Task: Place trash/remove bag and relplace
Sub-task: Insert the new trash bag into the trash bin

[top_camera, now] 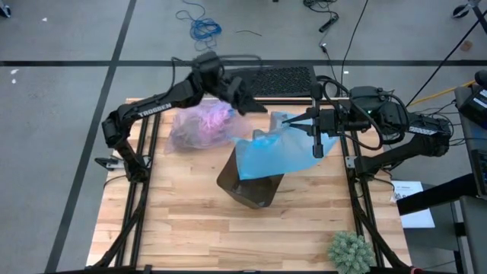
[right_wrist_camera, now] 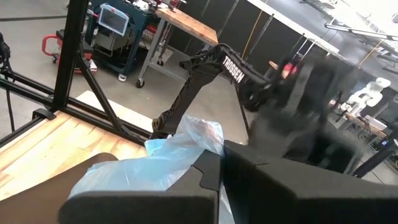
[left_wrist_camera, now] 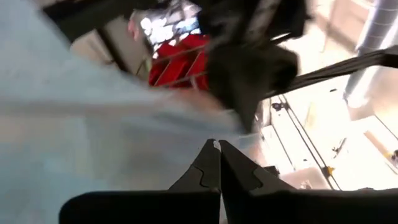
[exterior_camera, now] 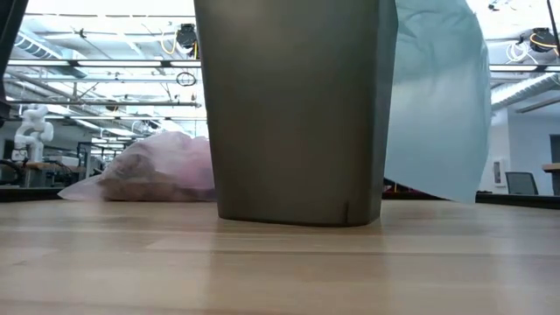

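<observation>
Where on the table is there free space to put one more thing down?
Bare wood lies along the near edge, between the bin and the green plant, and across the near left part of the table. The far half is crowded: the pink bag, the blue bag, and both grippers, left and right.

Overhead camera looks down at a slant on the table (top_camera: 190, 221); a table-level camera faces the bin (exterior_camera: 293, 114) closely; both wrist cameras look past shut fingers at the blue bag (right_wrist_camera: 155, 165).
</observation>
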`<move>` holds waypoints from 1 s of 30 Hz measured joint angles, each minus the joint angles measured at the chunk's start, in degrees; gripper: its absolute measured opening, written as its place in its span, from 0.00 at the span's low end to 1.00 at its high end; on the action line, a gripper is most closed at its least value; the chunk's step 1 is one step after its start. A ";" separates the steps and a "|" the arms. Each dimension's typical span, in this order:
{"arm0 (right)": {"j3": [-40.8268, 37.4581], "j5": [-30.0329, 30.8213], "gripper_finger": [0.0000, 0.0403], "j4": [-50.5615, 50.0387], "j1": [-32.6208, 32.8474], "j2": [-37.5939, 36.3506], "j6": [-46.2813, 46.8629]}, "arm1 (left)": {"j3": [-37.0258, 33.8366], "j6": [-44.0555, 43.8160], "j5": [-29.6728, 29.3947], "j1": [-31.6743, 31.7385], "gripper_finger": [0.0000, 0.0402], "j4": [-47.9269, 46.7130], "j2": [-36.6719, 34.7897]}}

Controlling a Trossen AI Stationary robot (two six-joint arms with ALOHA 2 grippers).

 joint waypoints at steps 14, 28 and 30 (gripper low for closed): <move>0.02 1.80 0.00 0.03 1.73 0.00 -0.17 | 5.99 0.57 12.71 2.95 0.05 -32.91 0.05; 0.02 1.52 0.00 -0.02 2.14 0.00 -0.02 | 4.99 1.19 13.36 2.03 0.34 -40.52 2.04; 0.02 1.52 0.00 -0.02 2.14 0.00 -0.02 | 4.95 0.71 13.42 0.96 0.36 -40.42 3.01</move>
